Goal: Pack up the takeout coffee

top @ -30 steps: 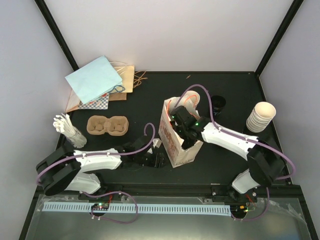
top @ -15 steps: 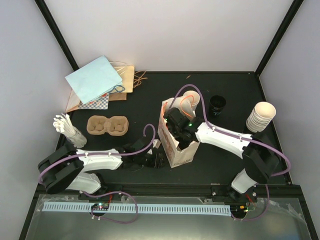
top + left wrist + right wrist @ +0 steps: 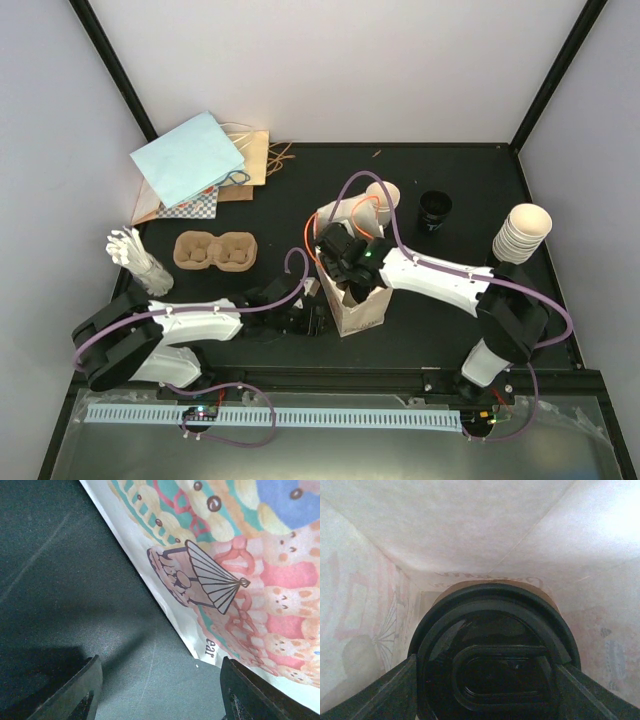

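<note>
gripping coffee cup, right claw inside bag

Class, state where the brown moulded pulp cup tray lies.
Top view, left half: the brown moulded pulp cup tray sits between the white utensil bundle and the printed paper bag.

A matte black table fills the middle of the enclosure, its surface faintly scuffed and catching a soft, even light. A plain pale back wall stands at 12 o'clock, a left wall of the same tone at 9 o'clock and a right wall at 3 o'clock. Two black posts slant up the corners at 11 and 1 o'clock. At 6 o'clock a grey metal ledge carries a white perforated strip.
</note>
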